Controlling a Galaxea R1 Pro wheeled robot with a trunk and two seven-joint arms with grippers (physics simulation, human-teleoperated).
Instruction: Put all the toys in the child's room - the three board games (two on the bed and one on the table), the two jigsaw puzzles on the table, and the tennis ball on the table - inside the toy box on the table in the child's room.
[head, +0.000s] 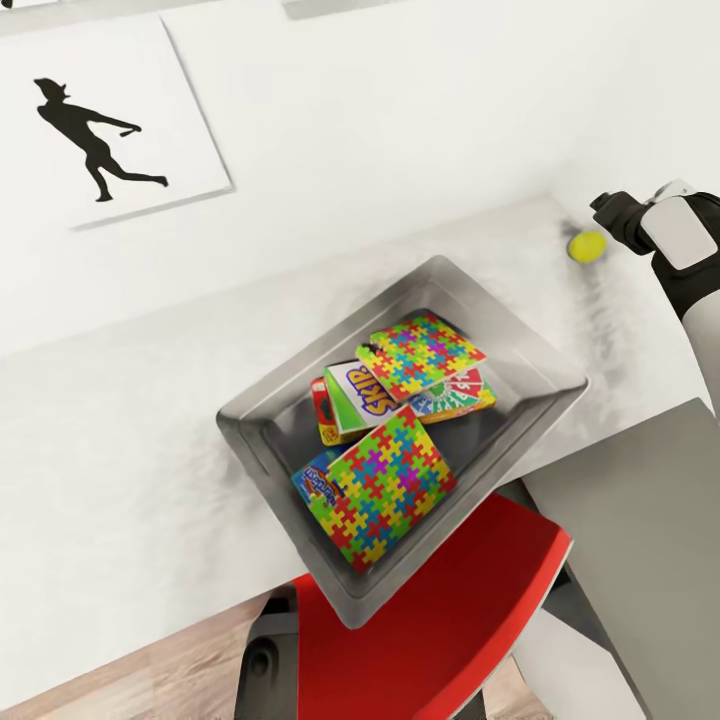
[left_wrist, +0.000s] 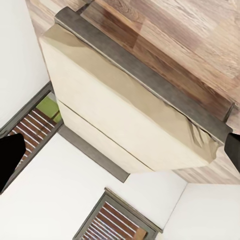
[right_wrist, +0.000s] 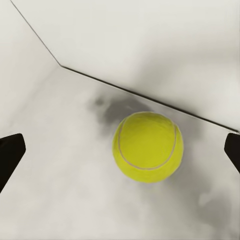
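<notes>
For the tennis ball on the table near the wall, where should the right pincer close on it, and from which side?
Across its widest middle. The tennis ball is a plain sphere resting on the table, so only the equator gives the pads a square hold. The right pincer still has it beyond its spread fingertips; coming in from the room side seems best, since the wall stands close behind.

head: above table (head: 120, 420) | right wrist: near tennis ball (right_wrist: 148, 146), shared | left wrist: bed (left_wrist: 125, 120), seemingly overhead
</notes>
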